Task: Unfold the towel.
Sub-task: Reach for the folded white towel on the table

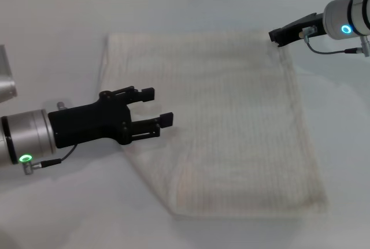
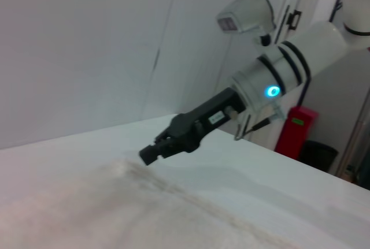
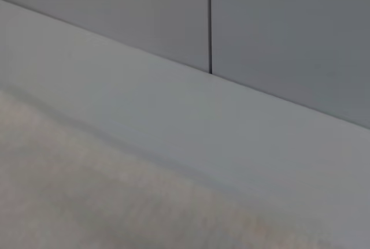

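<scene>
The cream-white towel [image 1: 214, 127] lies spread flat on the white table, with faint ribbed stripes. Its near left corner looks slightly rumpled. My left gripper [image 1: 159, 107] is open and empty, hovering at the towel's left edge with its fingertips over the cloth. My right gripper [image 1: 276, 35] is at the towel's far right corner, just above it. The left wrist view shows the right gripper [image 2: 149, 154] a little above that corner of the towel [image 2: 127, 203], with no cloth lifted. The right wrist view shows the towel's surface [image 3: 87, 191], the table and the grey wall.
The white table [image 1: 58, 41] extends around the towel on all sides. A grey wall runs behind the table [image 3: 260, 29]. A metallic object [image 1: 4, 81] sits at the left edge. A red object [image 2: 295, 130] stands off the table beyond the right arm.
</scene>
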{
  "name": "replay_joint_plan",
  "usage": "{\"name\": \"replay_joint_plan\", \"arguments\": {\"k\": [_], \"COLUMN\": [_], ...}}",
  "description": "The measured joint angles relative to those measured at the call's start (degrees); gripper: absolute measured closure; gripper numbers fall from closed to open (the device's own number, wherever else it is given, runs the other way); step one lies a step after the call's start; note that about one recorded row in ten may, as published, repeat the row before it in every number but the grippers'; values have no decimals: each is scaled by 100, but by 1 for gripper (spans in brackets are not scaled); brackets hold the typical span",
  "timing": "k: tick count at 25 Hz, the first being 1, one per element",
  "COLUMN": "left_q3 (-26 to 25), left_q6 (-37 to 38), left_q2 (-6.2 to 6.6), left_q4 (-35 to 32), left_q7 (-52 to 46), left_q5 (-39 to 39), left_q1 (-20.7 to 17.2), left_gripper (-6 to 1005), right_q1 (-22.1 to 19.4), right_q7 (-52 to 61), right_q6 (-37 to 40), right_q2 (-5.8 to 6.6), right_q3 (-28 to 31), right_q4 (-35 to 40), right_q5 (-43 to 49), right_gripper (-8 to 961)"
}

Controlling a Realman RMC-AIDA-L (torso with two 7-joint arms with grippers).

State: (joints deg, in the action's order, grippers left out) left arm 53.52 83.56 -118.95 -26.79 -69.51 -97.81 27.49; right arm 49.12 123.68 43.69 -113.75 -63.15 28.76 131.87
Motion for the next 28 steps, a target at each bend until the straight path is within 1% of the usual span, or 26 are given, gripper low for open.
{"name": "replay_joint_plan", "arguments": {"k": [4,10,17,19,28], "left_q3": [56,66,67,64,95], "left_q6": [41,171,14,-77,-25], "left_q2": [-12,-16,-14,-14,-5], "left_q4": [63,138,350,452,508], "left_q7": [20,24,130,184,198], "left_q5": [7,14,78,210,371], "left_q1": [78,223,369,413,347], "left_gripper": [218,220,223,224,227], "right_q1": [32,108,117,114,69], "right_q7": [6,10,14,15,15], "right_q6": [-149,-368,-467,-515,-632], "right_q2": [-45,-64,-82,-87,-89], "right_q3": [-1,-2,14,0,-5], "right_q4": [-98,-333,-374,-410,-501], "right_q5": [-5,-5,-5,3,40], "right_gripper": [956,955,955,955,955]}}
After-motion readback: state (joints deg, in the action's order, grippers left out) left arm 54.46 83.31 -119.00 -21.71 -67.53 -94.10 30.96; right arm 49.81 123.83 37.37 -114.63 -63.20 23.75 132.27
